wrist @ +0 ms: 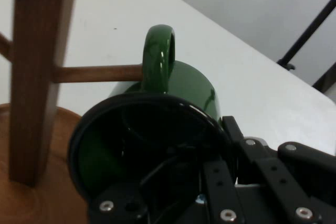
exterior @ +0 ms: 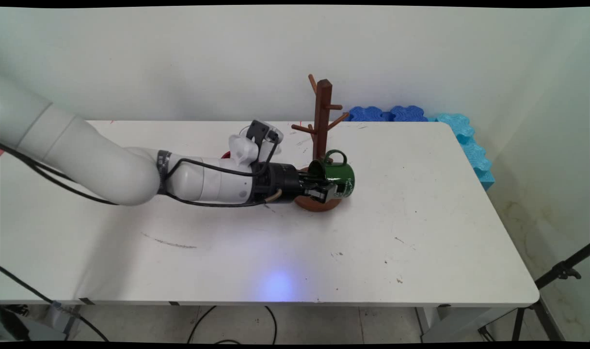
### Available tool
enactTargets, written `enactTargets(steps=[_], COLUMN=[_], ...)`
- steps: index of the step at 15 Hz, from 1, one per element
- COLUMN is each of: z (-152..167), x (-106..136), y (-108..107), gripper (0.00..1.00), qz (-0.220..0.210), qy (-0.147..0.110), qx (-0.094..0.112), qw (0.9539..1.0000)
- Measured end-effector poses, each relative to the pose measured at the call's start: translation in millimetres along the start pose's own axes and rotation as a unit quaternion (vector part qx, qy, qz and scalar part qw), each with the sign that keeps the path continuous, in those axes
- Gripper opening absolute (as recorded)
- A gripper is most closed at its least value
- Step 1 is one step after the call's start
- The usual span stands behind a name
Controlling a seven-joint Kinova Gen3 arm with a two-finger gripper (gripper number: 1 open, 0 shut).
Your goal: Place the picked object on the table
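My gripper is shut on the rim of a green mug, one finger inside the mug and one outside its wall. I hold the mug on its side with its mouth toward my hand. It hangs low over the round base of a brown wooden mug tree. In the hand view the green mug fills the middle, its handle turned up and lying against the tip of a lower peg of the mug tree. Whether the peg passes into the handle cannot be made out.
The white table stretches to the right and toward the near edge. Blue foam pieces line the far right corner. A tripod leg stands off the right side. Black cables hang along my arm.
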Motion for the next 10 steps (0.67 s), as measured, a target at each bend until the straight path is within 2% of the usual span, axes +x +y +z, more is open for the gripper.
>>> enactTargets(steps=[6, 10], z=[-27, -50], x=[5, 9], y=[25, 35], gripper=[0.00, 0.00], qz=[-0.002, 0.007], qy=[-0.006, -0.027], qx=[-0.021, -0.023], qw=[0.9998, 0.9993])
